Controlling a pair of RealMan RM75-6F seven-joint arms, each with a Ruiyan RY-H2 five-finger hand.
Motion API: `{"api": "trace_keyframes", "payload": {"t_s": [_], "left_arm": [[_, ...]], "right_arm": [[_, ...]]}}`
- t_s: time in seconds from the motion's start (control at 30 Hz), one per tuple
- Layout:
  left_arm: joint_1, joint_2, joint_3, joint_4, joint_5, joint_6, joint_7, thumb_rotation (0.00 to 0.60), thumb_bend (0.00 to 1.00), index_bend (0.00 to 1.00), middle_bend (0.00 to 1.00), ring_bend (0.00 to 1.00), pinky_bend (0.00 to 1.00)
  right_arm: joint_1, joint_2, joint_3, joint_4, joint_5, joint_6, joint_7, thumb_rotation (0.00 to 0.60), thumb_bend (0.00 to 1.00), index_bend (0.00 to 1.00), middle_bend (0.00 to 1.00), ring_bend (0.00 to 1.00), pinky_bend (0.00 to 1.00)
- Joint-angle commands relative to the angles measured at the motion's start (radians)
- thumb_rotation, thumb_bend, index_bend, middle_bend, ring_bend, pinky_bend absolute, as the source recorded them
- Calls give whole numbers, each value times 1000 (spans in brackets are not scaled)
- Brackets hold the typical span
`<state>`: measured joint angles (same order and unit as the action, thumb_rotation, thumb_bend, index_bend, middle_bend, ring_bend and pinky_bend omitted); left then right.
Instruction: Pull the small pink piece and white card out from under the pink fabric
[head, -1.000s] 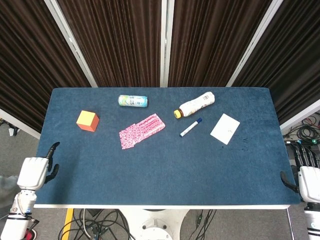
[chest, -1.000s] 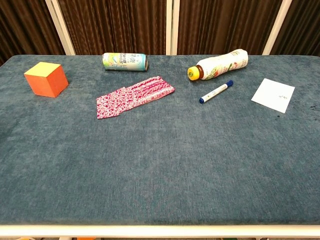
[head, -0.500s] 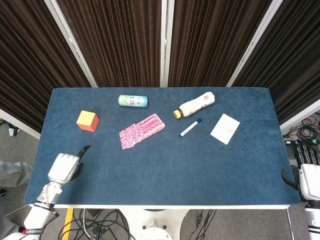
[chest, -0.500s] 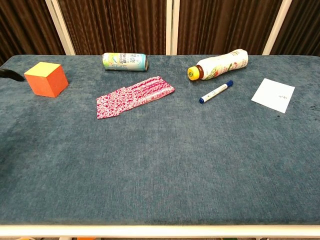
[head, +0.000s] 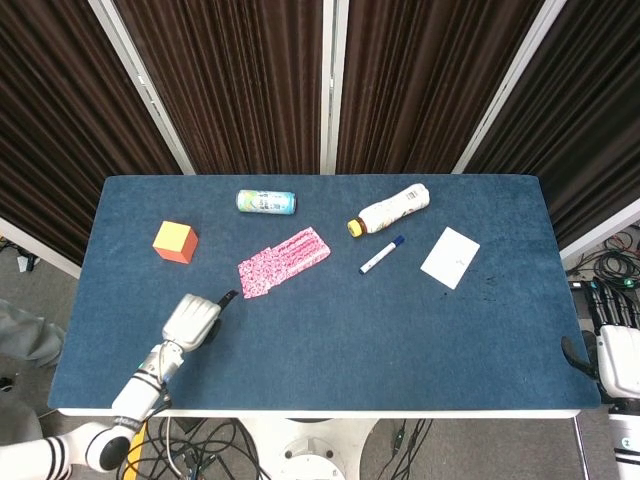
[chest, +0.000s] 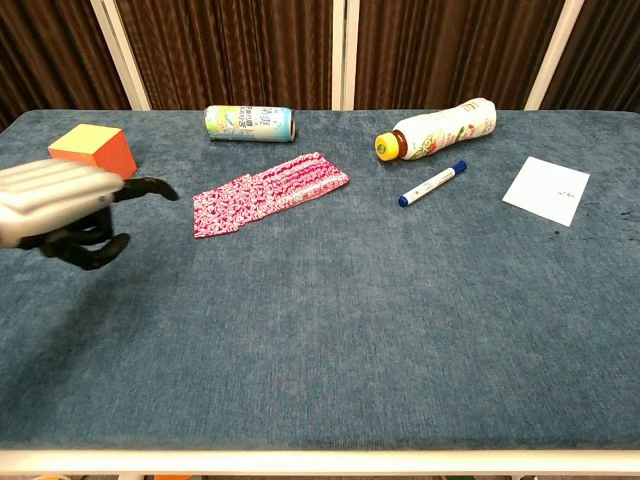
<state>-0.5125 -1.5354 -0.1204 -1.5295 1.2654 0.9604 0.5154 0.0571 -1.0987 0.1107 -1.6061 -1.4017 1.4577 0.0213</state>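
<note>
The pink patterned fabric (head: 284, 262) (chest: 270, 192) lies flat on the blue table, left of centre. No small pink piece shows apart from it. A white card (head: 450, 257) (chest: 546, 189) lies uncovered at the right, well away from the fabric. My left hand (head: 190, 322) (chest: 55, 205) hovers over the table just left of and nearer than the fabric, holding nothing, one dark finger stretched toward the fabric's near end. My right hand (head: 620, 360) stays off the table's right front corner, empty, and only the head view shows it.
An orange cube (head: 175, 241) (chest: 93, 157) sits behind my left hand. A can (head: 266, 202) lies at the back. A bottle (head: 391, 210) and a blue-capped marker (head: 381, 255) lie between the fabric and the card.
My left hand has come in from the table's left front corner, moving right and forward to near the fabric. The right hand and all objects stay put.
</note>
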Motion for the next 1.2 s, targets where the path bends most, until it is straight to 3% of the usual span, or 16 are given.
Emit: {"api": "trace_keyframes", "payload": {"t_s": [0.03, 0.37, 0.73, 1.2], "left_arm": [[-39, -37, -22, 35, -39, -28, 34, 600, 578, 145, 989, 949, 960], [-134, -128, -40, 154, -148, -92, 99, 600, 582, 145, 988, 949, 958], [-211, -155, -36, 254, -229, -164, 107, 600, 590, 145, 986, 949, 958], [-231, -153, 0, 273, -300, -163, 108, 600, 591, 152, 984, 949, 958]], "right_arm": [[0, -1, -1, 2, 0, -1, 1, 600, 277, 0, 0, 0, 0], [-1, -6, -3, 8, -5, 3, 12, 600, 276, 0, 0, 0, 0], [3, -10, 3, 28, 12, -12, 32, 600, 276, 0, 0, 0, 0], [10, -18, 2, 31, 10, -17, 26, 600, 276, 0, 0, 0, 0]]}}
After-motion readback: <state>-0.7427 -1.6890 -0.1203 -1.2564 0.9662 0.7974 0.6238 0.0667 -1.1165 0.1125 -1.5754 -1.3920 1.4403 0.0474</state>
